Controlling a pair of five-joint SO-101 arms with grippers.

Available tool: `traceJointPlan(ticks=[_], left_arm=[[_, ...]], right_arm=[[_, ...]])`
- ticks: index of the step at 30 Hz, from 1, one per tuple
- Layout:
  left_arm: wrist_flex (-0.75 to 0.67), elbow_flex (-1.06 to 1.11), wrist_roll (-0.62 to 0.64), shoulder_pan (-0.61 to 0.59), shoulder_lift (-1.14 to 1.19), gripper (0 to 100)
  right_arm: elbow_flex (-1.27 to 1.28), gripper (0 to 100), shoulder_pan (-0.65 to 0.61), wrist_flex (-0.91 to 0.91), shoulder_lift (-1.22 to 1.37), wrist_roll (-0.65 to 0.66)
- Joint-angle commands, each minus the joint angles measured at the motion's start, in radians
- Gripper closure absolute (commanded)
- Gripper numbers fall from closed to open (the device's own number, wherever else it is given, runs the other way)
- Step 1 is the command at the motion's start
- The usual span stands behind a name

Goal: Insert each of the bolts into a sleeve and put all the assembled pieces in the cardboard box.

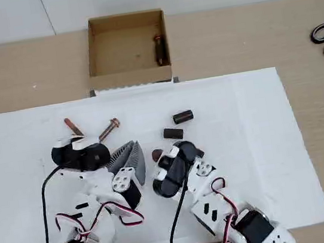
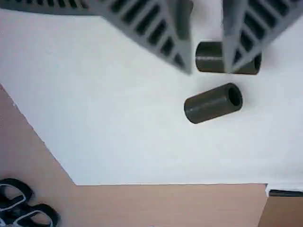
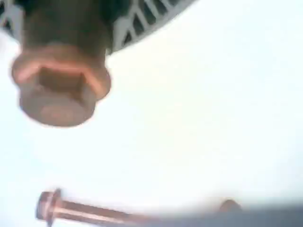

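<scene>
High view puts the white sheet [image 1: 262, 143] across the table. The cardboard box [image 1: 98, 52] stands at its far edge, and one assembled piece [image 1: 160, 49] already lies against the box's inner wall. My right gripper [image 1: 161, 156] sits near the middle of the sheet, clamped on a bolt [image 3: 61, 90] whose hexagonal head sticks out free. The dark body above that head looks about as wide as a sleeve, so I judge this bolt is already seated in one. My left gripper [image 2: 208, 61] hovers just beside it, fingers spread and nothing between them. Two loose bolts [image 1: 109, 129] lie by my left arm, and two loose sleeves [image 2: 213, 102] lie just beyond both grippers. The step in hand looks like boxing the second piece. Next I must lift it clear of the loose sleeves, carry it over the box's near wall and let go inside.
</scene>
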Motion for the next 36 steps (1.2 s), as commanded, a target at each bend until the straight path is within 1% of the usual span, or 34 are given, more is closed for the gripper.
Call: traceJointPlan(ticks=[1, 7, 10, 15, 17, 20, 22, 24, 26, 32, 36], left_arm=[[-0.002, 0.015, -0.026, -0.034, -0.012, 99], [-0.020, 0.119, -0.152, -0.129, -0.012, 99], [-0.043, 0.170, -0.195, -0.167, -0.012, 99], [-0.040, 0.226, -0.365, -0.216, -0.012, 99], [-0.038, 0.226, -0.417, -0.233, -0.012, 99], [-0.037, 0.226, -0.477, -0.242, -0.009, 99], [-0.020, 0.226, -0.526, -0.253, -0.008, 99], [0.003, 0.226, -0.578, -0.253, -0.009, 99], [0.017, 0.226, -0.612, -0.253, -0.012, 99], [0.018, 0.226, -0.618, -0.253, -0.012, 99], [0.018, 0.226, -0.618, -0.253, -0.012, 99]], right_arm=[[-0.026, 99.6, 0.073, -0.030, -0.005, 0.003], [-0.048, 99.6, 0.214, -0.031, 0.002, 0.003], [-0.078, 99.6, 0.237, -0.031, 0.004, 0.003], [-0.163, 99.6, 0.272, -0.054, 0.021, 0.006], [-0.222, 99.6, 0.291, -0.059, 0.079, 0.008], [-0.358, 99.6, 0.309, -0.067, 0.263, 0.003], [-0.470, 99.6, 0.325, -0.116, 0.427, -0.026], [-0.612, 99.6, 0.343, -0.154, 0.618, -0.066], [-0.789, 99.6, 0.358, -0.156, 0.819, -0.091], [-1.318, 99.6, 0.387, -0.156, 1.379, -0.104], [-1.622, 99.6, 0.383, -0.156, 1.684, -0.103]])
